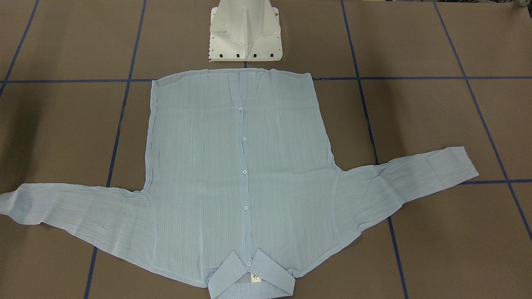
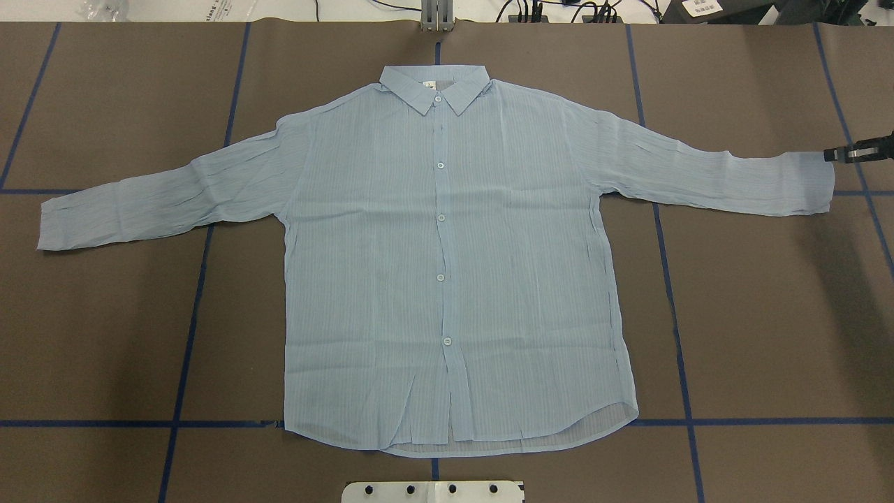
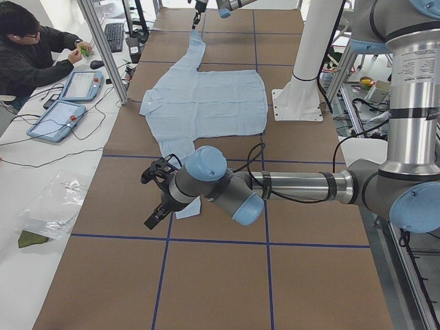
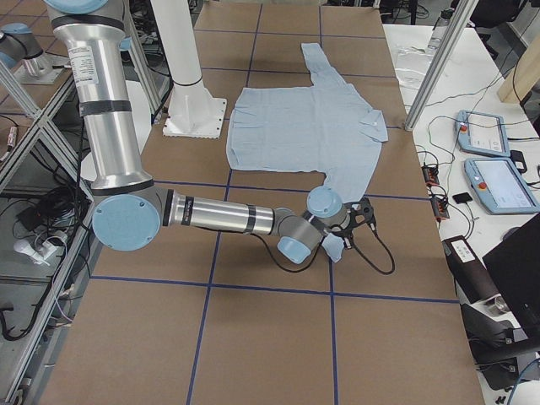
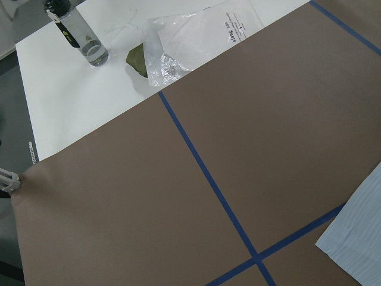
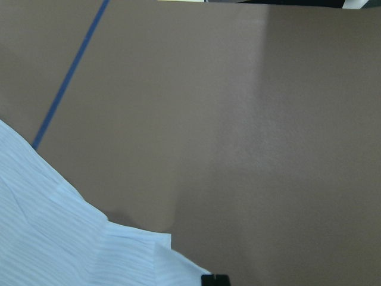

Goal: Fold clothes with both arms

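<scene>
Folding step: likely the start, shirt (image 2: 447,279) flat.
Tools: left tool (image 3: 148,199), open or closed, cannot tell; right tool (image 2: 831,154) closed.
Next: probably carrying the held sleeve across the shirt.

shirt (image 2: 377,279): blue, buttoned, flat, sleeves spread | left arm (image 3: 295,184), right arm (image 4: 219,215): near cuffs

Left arm (image 3: 302,185) and right arm (image 4: 219,218) were silver-grey tubes with round light blue joint caps, black bands, and black cables looped at the forearms. Left tool (image 3: 152,214) and right tool (image 4: 368,216) were black. The white flared pedestal (image 1: 245,33) had dark screw holes along its base plate.
</scene>
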